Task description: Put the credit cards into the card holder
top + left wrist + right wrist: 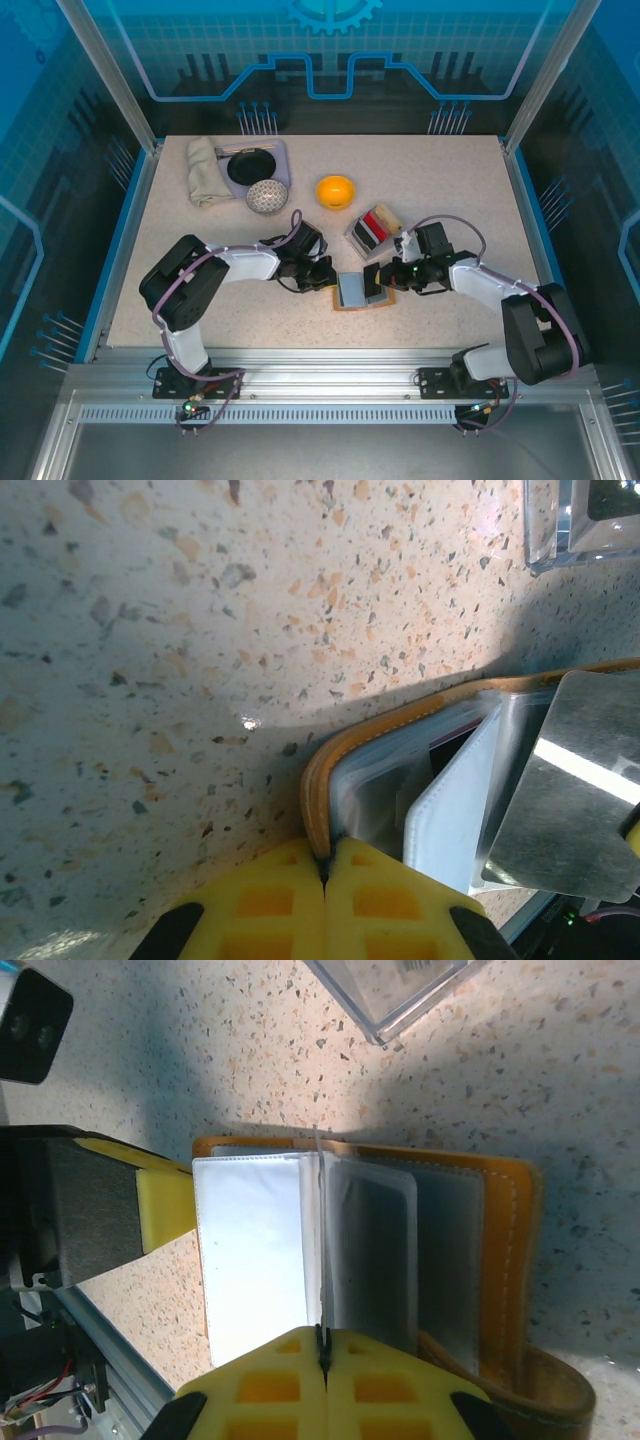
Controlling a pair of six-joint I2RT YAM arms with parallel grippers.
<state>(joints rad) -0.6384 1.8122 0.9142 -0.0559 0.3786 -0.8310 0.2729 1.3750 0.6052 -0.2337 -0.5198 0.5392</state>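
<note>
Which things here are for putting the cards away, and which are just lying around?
For the job:
card holder
cards
left gripper
right gripper

Just lying about:
orange bowl
cloth
black dish
silver ball

Card holder (362,291) hemmed in sideways: left gripper (328,277) clamped on its left edge, right gripper (376,279) pinching a card from the right. Slotted tray (372,229) stands near behind it, orange bowl (335,190) further back. Holder's near edge open. Table (460,180) bare at far right. Far-left corner crowded: cloth (205,170), dish (252,165), mesh ball (267,196).
</note>
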